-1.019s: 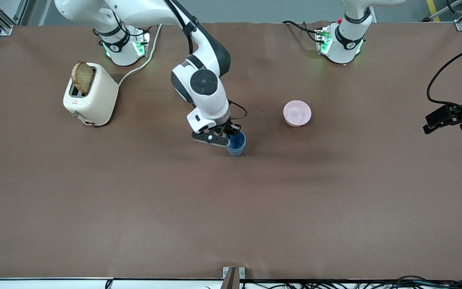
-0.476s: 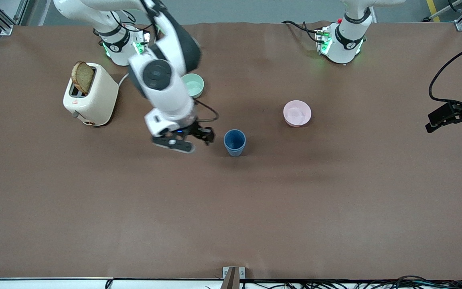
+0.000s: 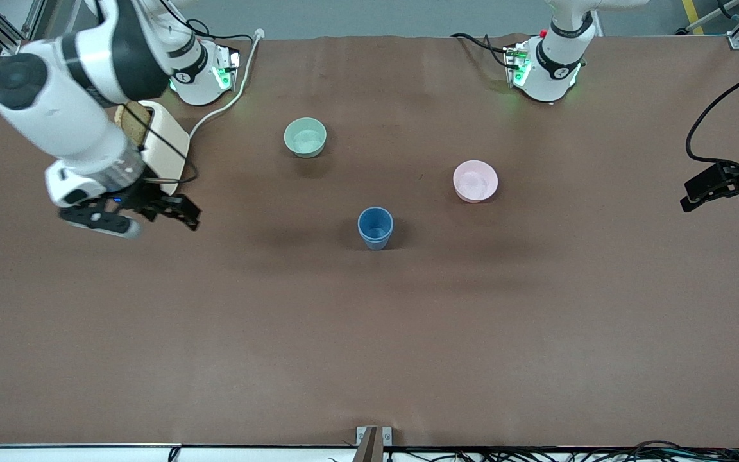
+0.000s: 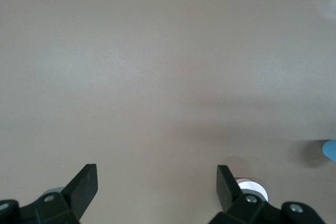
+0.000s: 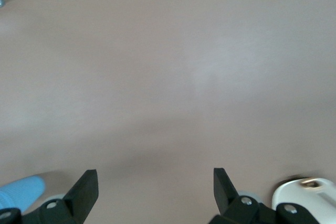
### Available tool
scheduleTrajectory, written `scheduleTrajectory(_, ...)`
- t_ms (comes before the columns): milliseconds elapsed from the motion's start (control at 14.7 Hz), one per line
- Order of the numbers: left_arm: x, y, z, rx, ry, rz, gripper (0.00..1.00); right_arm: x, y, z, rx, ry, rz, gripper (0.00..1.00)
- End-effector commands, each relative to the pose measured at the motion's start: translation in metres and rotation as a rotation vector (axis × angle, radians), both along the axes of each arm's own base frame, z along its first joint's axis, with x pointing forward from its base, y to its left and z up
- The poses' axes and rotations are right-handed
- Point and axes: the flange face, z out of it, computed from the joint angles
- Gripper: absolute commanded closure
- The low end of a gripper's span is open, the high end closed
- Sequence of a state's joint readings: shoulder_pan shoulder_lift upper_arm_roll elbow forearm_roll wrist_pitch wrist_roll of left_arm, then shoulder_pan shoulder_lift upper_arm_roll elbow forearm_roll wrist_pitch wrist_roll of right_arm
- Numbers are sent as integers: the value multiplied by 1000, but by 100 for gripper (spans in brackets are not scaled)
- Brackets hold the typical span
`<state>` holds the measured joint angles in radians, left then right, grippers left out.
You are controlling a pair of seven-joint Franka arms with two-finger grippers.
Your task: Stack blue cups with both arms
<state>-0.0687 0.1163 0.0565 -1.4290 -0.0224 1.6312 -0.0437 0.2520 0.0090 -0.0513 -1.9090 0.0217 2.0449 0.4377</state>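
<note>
The two blue cups (image 3: 375, 228) stand nested, one inside the other, upright at the middle of the table. No gripper touches them. My right gripper (image 3: 145, 217) is open and empty, in the air next to the toaster toward the right arm's end of the table. In the right wrist view its jaws (image 5: 154, 187) stand wide apart over bare table, and the blue cups (image 5: 20, 193) show at the picture's edge. My left gripper (image 3: 719, 196) waits, open and empty, at the left arm's end of the table. Its own view shows its jaws (image 4: 155, 182) wide apart and a blue sliver (image 4: 329, 149).
A cream toaster (image 3: 163, 154) holding a slice of bread (image 3: 132, 122) stands under the right arm, its cable running to the table's edge. A mint-green bowl (image 3: 305, 136) and a pink bowl (image 3: 475, 181) sit farther from the front camera than the cups.
My right gripper has let go of the upper blue cup and swung away toward the right arm's end, still moving past the toaster. The mint-green bowl has come into view.
</note>
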Motion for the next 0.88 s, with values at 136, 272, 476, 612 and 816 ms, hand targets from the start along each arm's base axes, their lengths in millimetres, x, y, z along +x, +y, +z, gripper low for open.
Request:
scheduleTrajectory(136, -5, 1, 5, 5, 1, -7, 0, -10, -91, 38, -40, 0, 40, 0)
scheduleTrajectory(272, -5, 0, 5, 7, 1, -8, 0, -10, -128, 81, -52, 20, 86, 0)
scheduleTrajectory(476, -4, 2, 4, 6, 0, -5, 0, -18, -153, 147, -61, 8, 107, 0)
scheduleTrajectory(612, -4, 0, 4, 4, -1, -7, 0, -27, -163, 179, -71, 31, 128, 0)
scheduleTrajectory(816, -6, -3, 9, 3, -8, -13, 0, -36, -169, 199, -77, 69, 137, 0)
